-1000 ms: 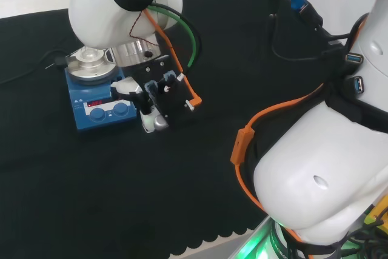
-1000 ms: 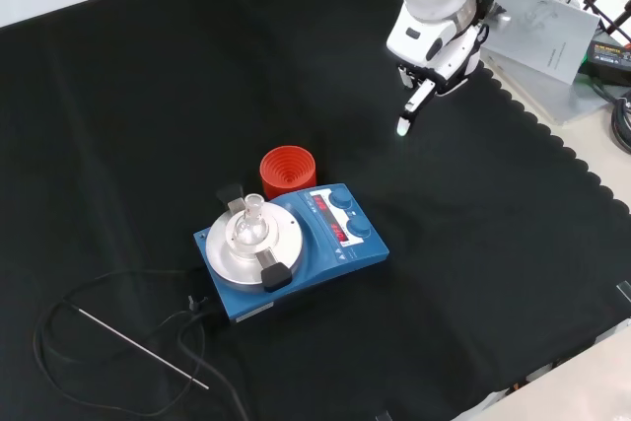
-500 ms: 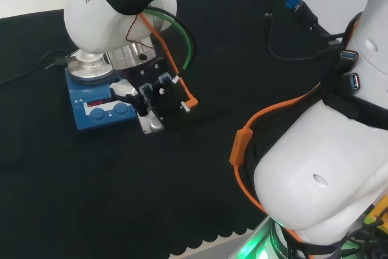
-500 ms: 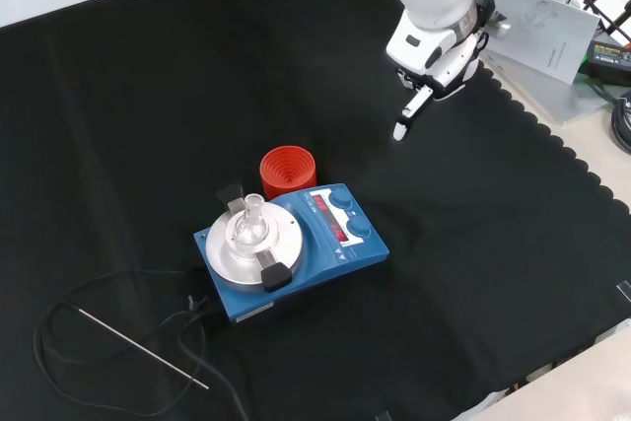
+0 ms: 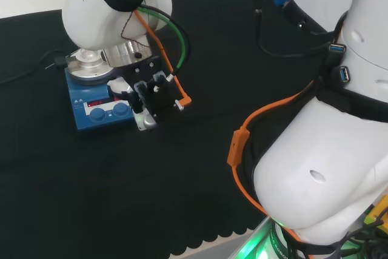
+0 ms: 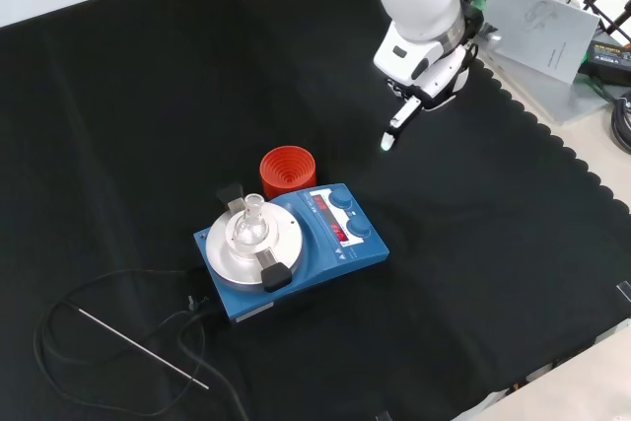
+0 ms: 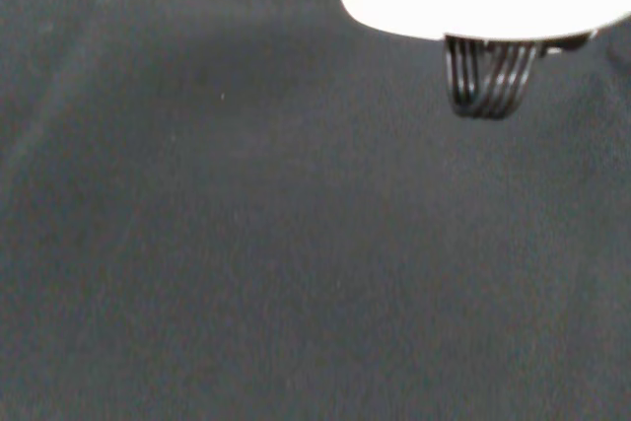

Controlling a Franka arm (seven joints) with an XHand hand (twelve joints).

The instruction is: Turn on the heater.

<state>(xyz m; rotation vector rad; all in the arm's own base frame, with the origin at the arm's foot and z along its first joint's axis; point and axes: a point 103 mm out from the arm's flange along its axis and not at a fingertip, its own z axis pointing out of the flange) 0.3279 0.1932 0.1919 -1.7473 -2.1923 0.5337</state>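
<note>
Hand (image 6: 419, 71) nearer heater (image 6: 296, 248), fingers half-hidden.

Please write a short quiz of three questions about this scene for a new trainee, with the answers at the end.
1. True or false: the hand is already touching the blue heater.
2. Which stands on the heater's round metal plate? A) a small glass flask B) a spoon C) a book
3. In the front view, the red ribbed ring stands on the cloth just behind the ______.

Key: 1. False, the hand hangs apart from the heater, with one of its fingers pointing down. 2. A. 3. heater.
</note>
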